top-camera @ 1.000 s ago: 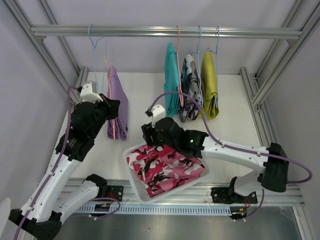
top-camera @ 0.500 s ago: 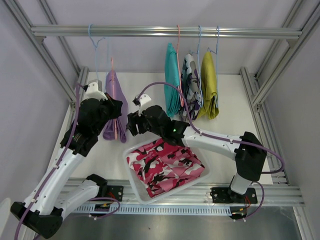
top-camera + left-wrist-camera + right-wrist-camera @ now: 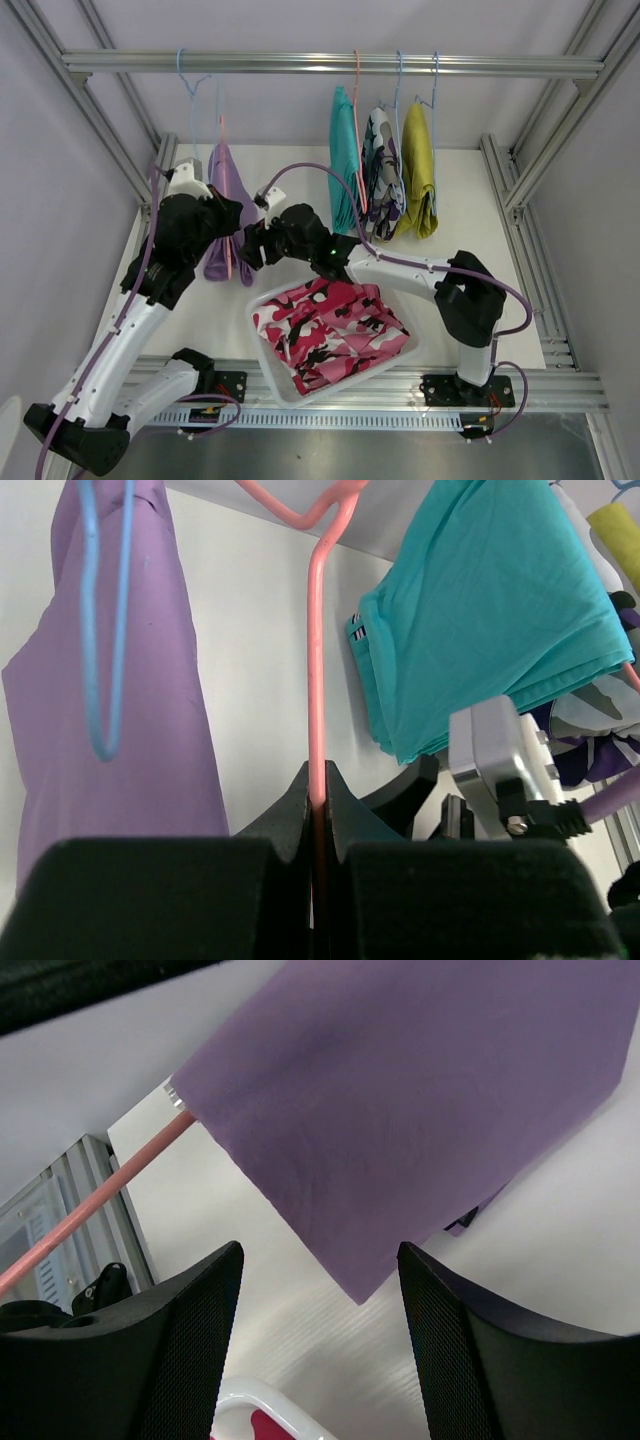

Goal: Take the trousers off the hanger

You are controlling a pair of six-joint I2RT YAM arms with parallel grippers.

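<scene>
Two-armed work at the clothes rail [image 3: 300, 62]: my left gripper [image 3: 316, 790] is clamped tight on the thin wire of the pink hanger [image 3: 315, 660], which carries the lilac shorts [image 3: 170, 740], draped just above the table at the left of the frame. I cannot tell whether its hook is on the rail. My right gripper [image 3: 320, 1260] stands with its jaws spread, holding nothing, the lower corner of the lilac cloth hanging just above the gap between the two fingers [image 3: 190, 1350]. The pink, white and black camouflage shorts [image 3: 330, 335] already lie in the white bin [image 3: 262, 345], while the teal shorts [image 3: 343, 160], the purple-black-white camouflage shorts [image 3: 380, 170] and the mustard yellow shorts [image 3: 418, 170] hang on their hangers further right. I judge the lilac pair to be light, soft and limp: it should fold and slump the instant it is freed, and slide readily along smooth wire, though a doubled hem might catch on the hanger's bend. The best hold looks like that free-hanging lower corner, pinched through every layer of cloth and clear of the wire, so that a steady pull draws the shorts off while my left keeps the springy hanger from swinging.
</scene>
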